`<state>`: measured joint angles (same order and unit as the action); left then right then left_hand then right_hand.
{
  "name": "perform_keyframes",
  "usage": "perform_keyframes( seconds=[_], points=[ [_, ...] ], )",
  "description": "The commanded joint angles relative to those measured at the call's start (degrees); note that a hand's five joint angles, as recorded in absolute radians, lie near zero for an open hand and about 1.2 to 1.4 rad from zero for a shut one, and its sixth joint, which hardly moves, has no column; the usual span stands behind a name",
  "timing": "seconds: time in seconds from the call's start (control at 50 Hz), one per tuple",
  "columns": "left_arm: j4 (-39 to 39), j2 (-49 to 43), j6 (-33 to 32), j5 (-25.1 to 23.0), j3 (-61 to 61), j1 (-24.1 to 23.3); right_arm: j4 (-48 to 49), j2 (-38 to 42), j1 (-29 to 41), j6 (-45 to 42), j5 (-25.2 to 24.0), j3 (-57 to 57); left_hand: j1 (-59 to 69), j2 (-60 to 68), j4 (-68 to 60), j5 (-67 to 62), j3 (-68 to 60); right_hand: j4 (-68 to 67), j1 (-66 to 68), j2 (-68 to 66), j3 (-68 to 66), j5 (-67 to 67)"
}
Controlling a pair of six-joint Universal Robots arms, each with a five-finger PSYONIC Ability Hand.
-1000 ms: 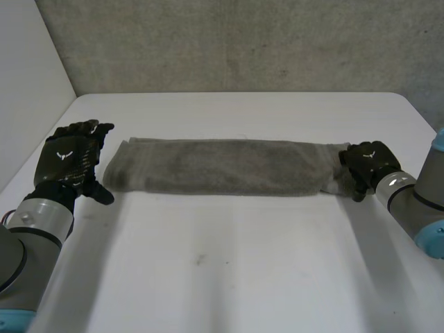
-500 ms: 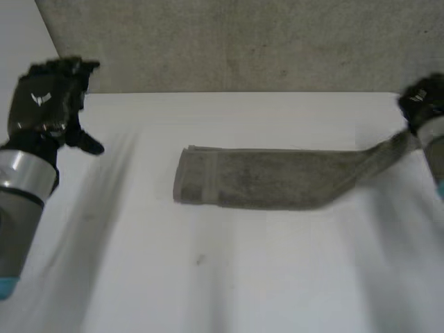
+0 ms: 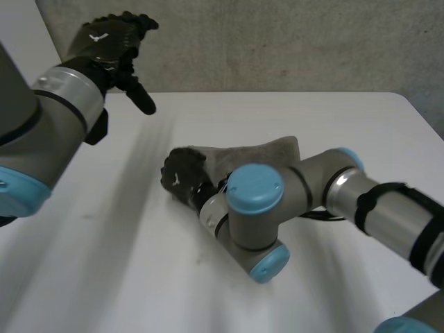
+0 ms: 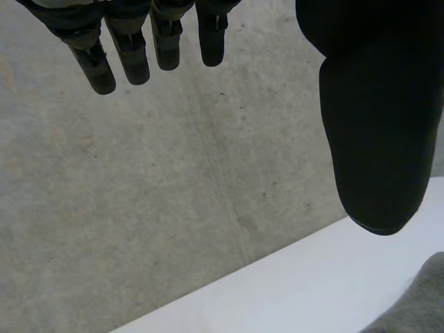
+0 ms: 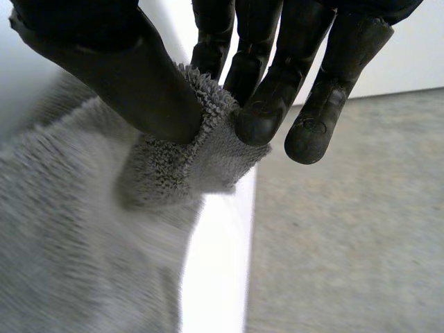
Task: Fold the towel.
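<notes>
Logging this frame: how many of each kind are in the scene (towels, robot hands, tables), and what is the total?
towel: 1
hands: 2, the left hand open in the air, the right hand pinching the towel
table: 1
Total: 4

I'm seeing the towel lying at the middle of the table, right hand at the towel's left end, left hand hanging above the far-left corner.
</notes>
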<state>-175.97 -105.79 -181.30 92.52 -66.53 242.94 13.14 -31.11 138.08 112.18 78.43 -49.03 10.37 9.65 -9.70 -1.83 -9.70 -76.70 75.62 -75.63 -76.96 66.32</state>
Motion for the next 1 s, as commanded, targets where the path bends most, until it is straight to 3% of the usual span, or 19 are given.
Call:
perform_keyframes(
  seconds=[0.02, 0.04, 0.08, 0.12, 0.16, 0.18, 0.22, 0.26, 0.38, 0.54, 0.7, 0.86, 0.9, 0.92, 0.96, 1.0],
  points=[
    [-0.43, -2.84, -0.37, 0.38, -0.44, -2.21, -1.19, -0.88, -0.45, 2.34, -0.29, -1.06, -0.15, 0.56, -0.51, 1.61, -0.51, 31.79, -30.72, 30.72, 32.06, -31.41],
    [-0.51, -3.27, -0.37, 0.38, -1.05, -2.21, -1.19, -3.66, -0.79, 5.12, -0.12, -2.46, -0.15, 0.56, -0.51, 1.61, -0.51, 59.44, -58.37, 58.37, 59.7, -59.06],
    [-0.52, -3.54, -0.46, 0.38, -1.75, -2.21, -1.1, -7.17, -1.49, 9.41, 0.06, -4.82, -0.15, 0.56, -0.51, 1.61, -0.51, 66.7, -65.62, 65.63, 66.96, -66.32],
    [-0.69, -3.81, -0.37, 0.2, -2.46, -2.21, -0.92, -11.43, -2.73, 14.55, 0.15, -7.66, -0.15, 0.56, -0.51, 1.61, -0.51, 66.7, -65.62, 65.63, 66.96, -66.32],
    [-0.87, -4.42, -0.37, 0.03, -3.43, -2.21, -1.18, -19.12, -6.4, 27.84, 0.58, -13.6, -0.15, 0.56, -0.51, 1.61, -0.51, 66.7, -65.62, 65.63, 66.96, -66.32],
    [-0.87, -4.42, -0.37, 0.03, -3.43, -2.21, -1.19, -19.16, -6.42, 27.91, 0.59, -13.63, -0.15, 0.56, -0.51, 1.61, -0.51, 66.7, -65.62, 65.63, 66.96, -66.32],
    [-1.39, -4.95, -0.37, 0.03, -3.96, -2.21, -2.58, -24.58, -10.1, 39.64, 1.46, -19.32, -0.15, 0.56, -0.51, 1.61, -0.51, 66.7, -65.62, 65.63, 66.96, -66.32],
    [-3.58, -6.17, -0.55, 0.03, -5.27, -2.21, -4.25, -26.35, -11.68, 43.52, 1.73, -21.7, -0.15, 0.56, -0.51, 1.61, -0.51, 66.7, -65.62, 65.63, 66.96, -66.32],
    [-6.93, -10.56, -0.64, 0.03, -6.77, -2.3, -12.43, -28.83, -18.71, 48.04, 1.2, -28.74, -0.15, 0.56, -0.51, 1.61, -0.51, 66.7, -65.62, 65.63, 66.96, -66.32],
    [-7.63, -17.86, -0.72, -0.06, -6.59, -2.56, -7.71, -27.34, -23.47, 48.74, 1.29, -32.53, -0.15, 0.56, -0.51, 1.61, -0.51, 66.7, -65.62, 65.63, 66.96, -66.32],
    [-8.6, -20.15, -0.72, -0.06, -8.08, -2.47, -4.09, -22.33, -26.28, 48.57, 1.29, -32.35, -0.15, 0.56, -0.51, 1.61, -0.51, 41.92, -40.85, 40.85, 42.18, -41.54],
    [-10.8, -16.29, -0.72, 0.03, -10.64, -2.3, -4.09, -18.72, -26.99, 48.13, 1.82, -30.86, -0.15, 0.56, -0.51, 1.61, -0.51, 40.38, -39.3, 39.3, 40.64, -39.99],
    [-11.76, -14.97, -0.72, 0.03, -11.51, -2.21, -4.09, -18.81, -27.43, 48.13, 1.9, -31.3, -0.15, 0.56, -0.51, 1.61, -0.51, 22.33, -21.25, 21.26, 22.59, -21.95],
    [-11.77, -14.97, -0.72, 0.03, -11.52, -2.21, -4.09, -18.81, -27.43, 48.13, 1.9, -31.3, -0.15, 0.56, -0.51, 1.61, -0.51, 22.21, -21.13, 21.14, 22.47, -21.83],
    [-12.03, -14.53, -0.72, 0.2, -11.6, -2.12, -3.82, -20.38, -28.3, 48.13, 2.6, -32.96, -0.15, 0.56, -0.51, 1.61, -0.51, -3.2, 4.27, -4.27, -2.93, 3.58],
    [-11.85, -13.48, -0.72, 0.29, -11.52, -2.12, -3.56, -22.48, -28.83, 47.69, 3.39, -34.54, -0.15, 0.56, -0.51, 1.61, -0.51, -3.3, 4.38, -4.37, -3.04, 3.68]
  ],
)
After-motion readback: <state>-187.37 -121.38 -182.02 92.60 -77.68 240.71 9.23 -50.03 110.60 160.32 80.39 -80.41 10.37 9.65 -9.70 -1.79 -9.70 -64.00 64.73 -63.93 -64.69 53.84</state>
